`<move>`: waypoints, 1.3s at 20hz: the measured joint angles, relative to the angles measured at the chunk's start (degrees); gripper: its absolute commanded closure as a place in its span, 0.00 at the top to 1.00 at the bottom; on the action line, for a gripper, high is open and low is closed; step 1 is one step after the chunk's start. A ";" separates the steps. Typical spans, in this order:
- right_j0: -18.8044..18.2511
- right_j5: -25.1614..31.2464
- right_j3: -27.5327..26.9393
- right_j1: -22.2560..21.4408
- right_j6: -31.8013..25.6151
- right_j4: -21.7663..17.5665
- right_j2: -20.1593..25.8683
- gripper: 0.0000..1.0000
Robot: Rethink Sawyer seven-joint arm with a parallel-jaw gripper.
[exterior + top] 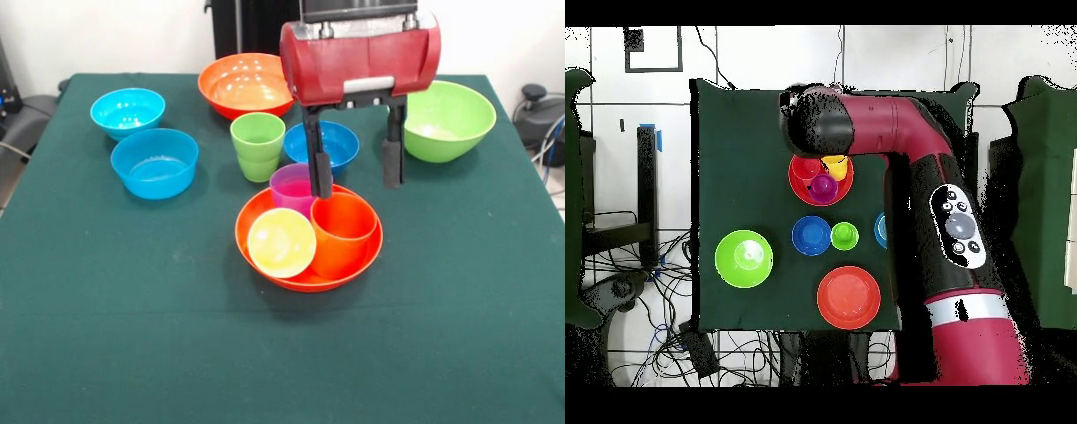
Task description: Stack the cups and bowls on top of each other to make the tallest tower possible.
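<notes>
At table centre, an orange bowl holds the orange cup, purple cup and tipped yellow cup; the gripper hangs above, fingers apart, empty. Green cup at eleven o'clock; no tower yet, I'd say.

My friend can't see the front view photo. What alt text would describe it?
A red robot gripper hangs open over a large orange plastic bowl holding purple, orange and tipped yellow cups, on a green-clothed table. Behind stand a green cup and five more bowls.
</notes>
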 measured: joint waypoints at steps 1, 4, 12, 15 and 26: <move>-0.06 0.01 -0.21 0.21 0.00 -0.02 0.12 1.00; -0.37 0.01 -1.15 1.26 0.00 -0.14 0.63 1.00; -0.93 0.32 -3.27 3.89 0.00 -1.32 0.98 1.00; -0.93 2.25 -4.23 4.16 0.00 -2.73 0.98 1.00; -1.83 8.32 -7.03 4.19 0.00 -4.84 0.99 1.00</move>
